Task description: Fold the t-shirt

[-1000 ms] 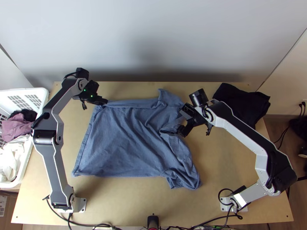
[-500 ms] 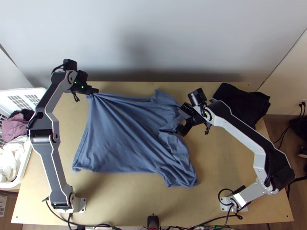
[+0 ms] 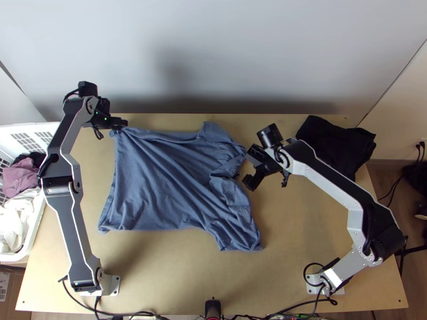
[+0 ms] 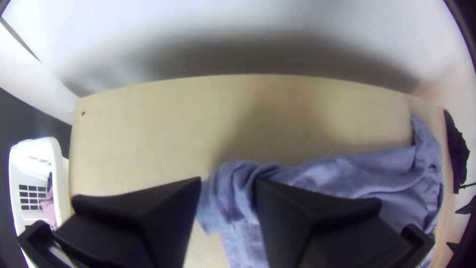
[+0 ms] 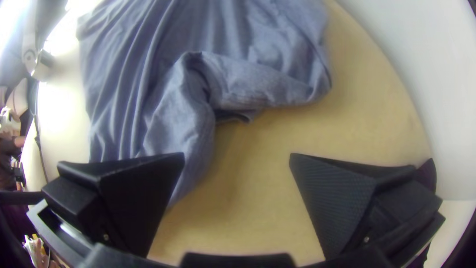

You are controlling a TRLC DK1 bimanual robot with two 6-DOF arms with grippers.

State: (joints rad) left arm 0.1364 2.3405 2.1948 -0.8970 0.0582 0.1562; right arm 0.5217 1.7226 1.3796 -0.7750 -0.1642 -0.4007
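My left gripper (image 3: pixel 123 124) is clamped on the shirt (image 3: pixel 155 170) at its far left corner, cloth bunched between the two fingers. Since the earlier frames I've drawn that corner toward the table's left side, and the rest has slid along: the sleeve end at the near right has come left and away from the table's (image 3: pixel 299 234) near edge. My right gripper (image 3: pixel 250 169) has shifted only slightly, its fingers wide apart with nothing between them, just off the shirt's right side, where they were right up against the cloth before. The shirt lies across the left and middle of the table, mostly spread, long creases fanning out from my left grip, its right side rumpled and partly turned over on itself.
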